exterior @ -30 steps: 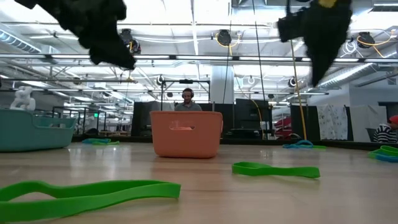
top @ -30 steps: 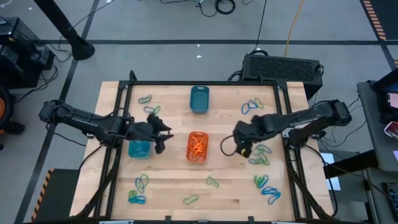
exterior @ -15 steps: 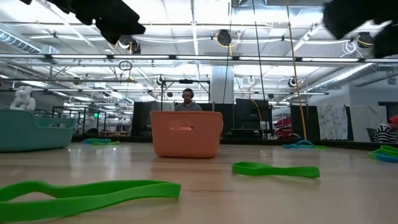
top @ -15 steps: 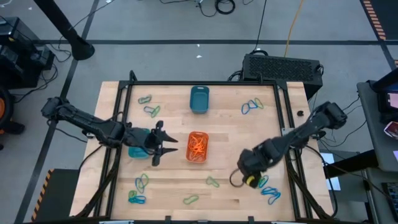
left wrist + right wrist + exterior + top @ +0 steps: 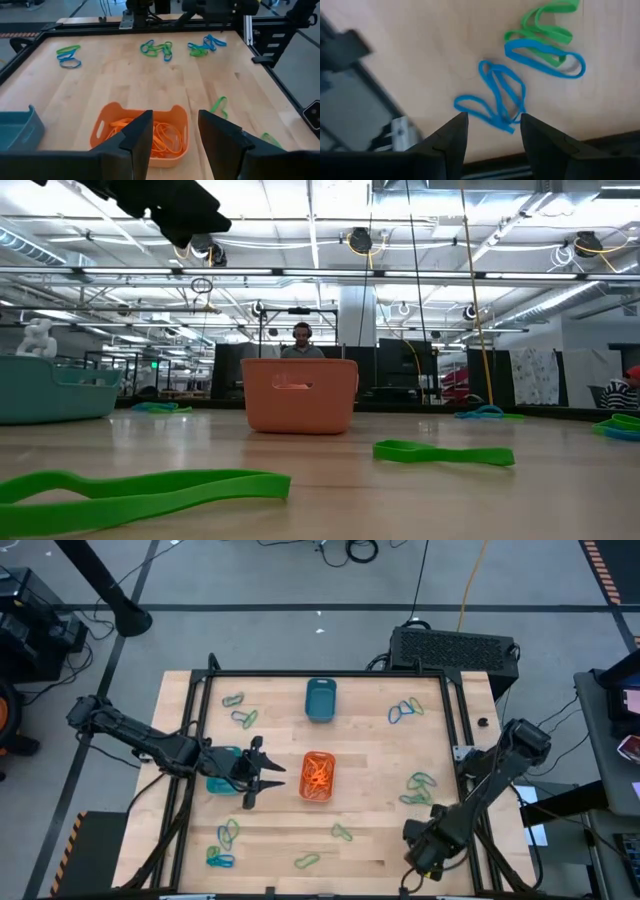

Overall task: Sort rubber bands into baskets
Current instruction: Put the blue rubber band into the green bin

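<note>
Left gripper (image 5: 268,778): fingers apart, empty, hovering beside the orange basket (image 5: 318,776), half hiding the turquoise basket (image 5: 222,780) | Right gripper (image 5: 490,131): fingers apart, empty, over blue bands (image 5: 495,97) at the table (image 5: 370,750) corner (arm hides them from above) | Teal basket (image 5: 320,700) at far edge; other bands scattered.

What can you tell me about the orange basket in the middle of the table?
The orange basket is a small rectangular plastic tub with rounded corners, upright near the middle of the wooden table. A tangle of orange bands fills it. The left gripper hovers open beside it, not touching. Nothing else touches it.
</note>
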